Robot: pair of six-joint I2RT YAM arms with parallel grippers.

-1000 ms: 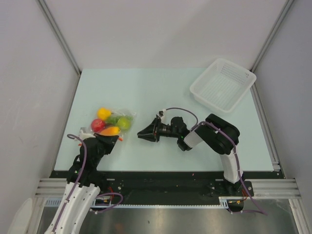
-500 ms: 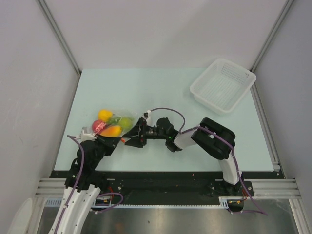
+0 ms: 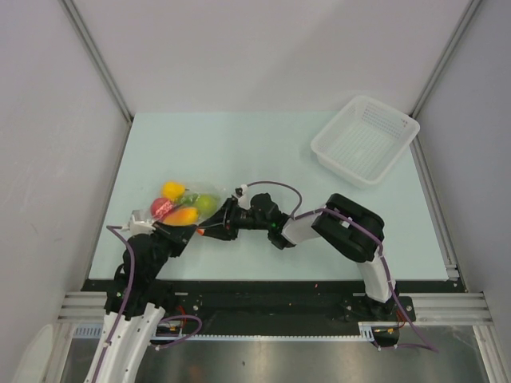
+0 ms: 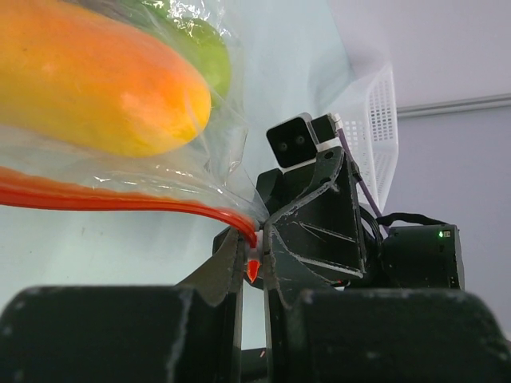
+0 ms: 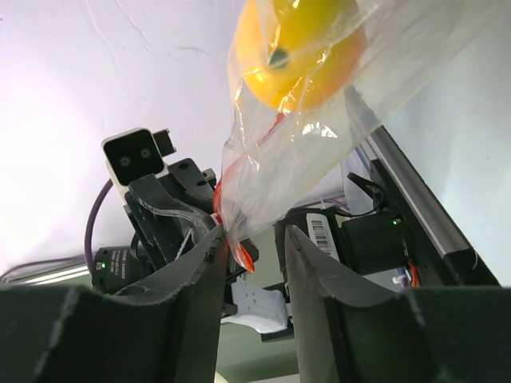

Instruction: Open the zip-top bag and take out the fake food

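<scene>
Left fingers (image 4: 219,275) pinching zip-top bag (image 4: 227,148) by orange-red strip (image 4: 120,202) | right fingers (image 5: 315,279) apart astride its corner | clear, crinkly plastic (glossy fake food (image 4: 88,80) inside)

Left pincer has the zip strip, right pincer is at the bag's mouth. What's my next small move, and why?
Probably close the right pincer. Its jaws stand open with the corner of the zip-top bag seemingly between them, while the left pincer is shut on the orange-red strip right beside it. Both need a hold before the mouth can be pulled apart.
</scene>
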